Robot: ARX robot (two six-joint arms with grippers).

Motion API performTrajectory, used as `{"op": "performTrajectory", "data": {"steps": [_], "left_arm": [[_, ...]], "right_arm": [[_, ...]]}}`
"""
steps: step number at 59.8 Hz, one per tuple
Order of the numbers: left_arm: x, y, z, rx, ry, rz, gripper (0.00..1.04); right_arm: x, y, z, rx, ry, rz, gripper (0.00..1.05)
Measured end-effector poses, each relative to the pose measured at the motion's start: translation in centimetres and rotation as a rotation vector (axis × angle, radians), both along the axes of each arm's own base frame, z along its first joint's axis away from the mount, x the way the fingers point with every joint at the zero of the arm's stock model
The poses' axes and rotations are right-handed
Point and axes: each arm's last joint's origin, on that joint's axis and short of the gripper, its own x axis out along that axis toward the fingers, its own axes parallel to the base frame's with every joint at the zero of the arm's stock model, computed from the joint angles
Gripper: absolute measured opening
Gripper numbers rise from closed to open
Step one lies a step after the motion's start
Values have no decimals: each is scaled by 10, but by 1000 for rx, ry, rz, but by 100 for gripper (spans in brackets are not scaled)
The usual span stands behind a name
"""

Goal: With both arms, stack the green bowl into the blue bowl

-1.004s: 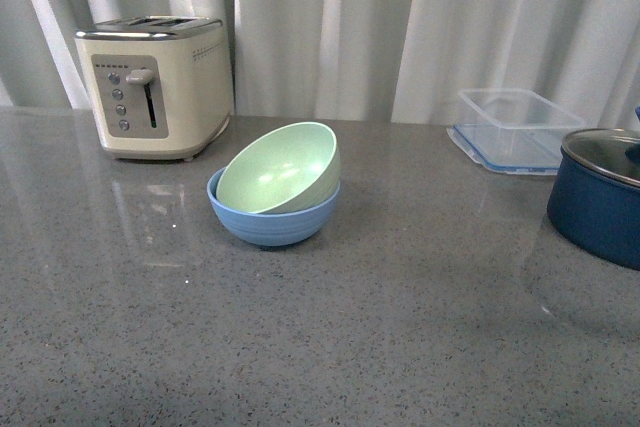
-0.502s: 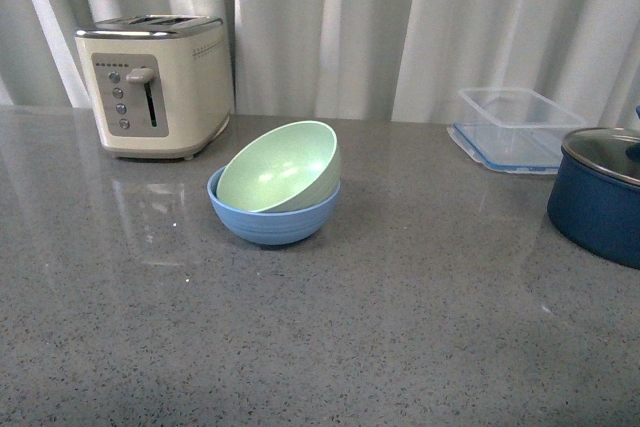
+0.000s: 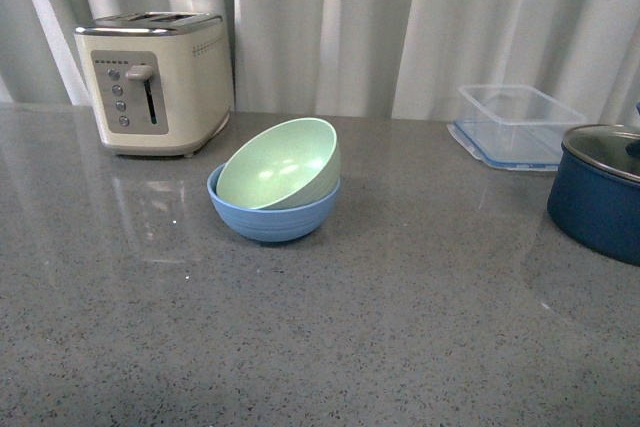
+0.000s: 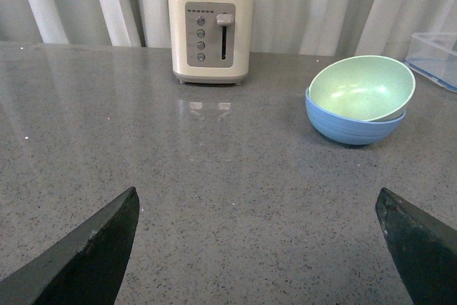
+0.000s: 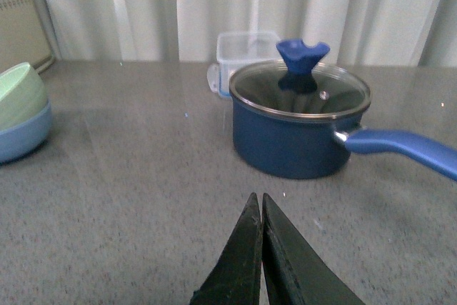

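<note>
pale mint-green round plastic bowl (image 3: 279, 165) already sits inside the light sky-blue ridged plastic bowl (image 3: 273, 215), but tilted, its far rim riding high and its mouth leaning toward the robot's left. the pair stands mid-table on the grey speckled stone countertop (image 3: 330, 337), just in front of the cream two-slot toaster (image 3: 154, 83).

judged from this, the stacking is nearly done; what remains is seating the green bowl level, or nothing at all.

the left gripper (image 4: 257, 248) has its jaws spread wide, holding nothing, well short of the bowls. the right gripper (image 5: 258, 248) has its jaws pressed together, empty, facing the dark navy lidded pot (image 5: 300, 130).

open counter lies all around the bowls; the clear plastic container (image 3: 515, 127) and the pot crowd only the right side.
</note>
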Motion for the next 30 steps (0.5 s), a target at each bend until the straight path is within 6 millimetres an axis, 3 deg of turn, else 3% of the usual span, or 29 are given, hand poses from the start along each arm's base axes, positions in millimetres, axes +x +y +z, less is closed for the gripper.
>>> {"op": "performTrajectory", "data": {"steps": [30], "left_arm": [[0, 0, 0, 0, 0, 0, 98]], "right_arm": [[-15, 0, 3, 0, -15, 1, 1]]}}
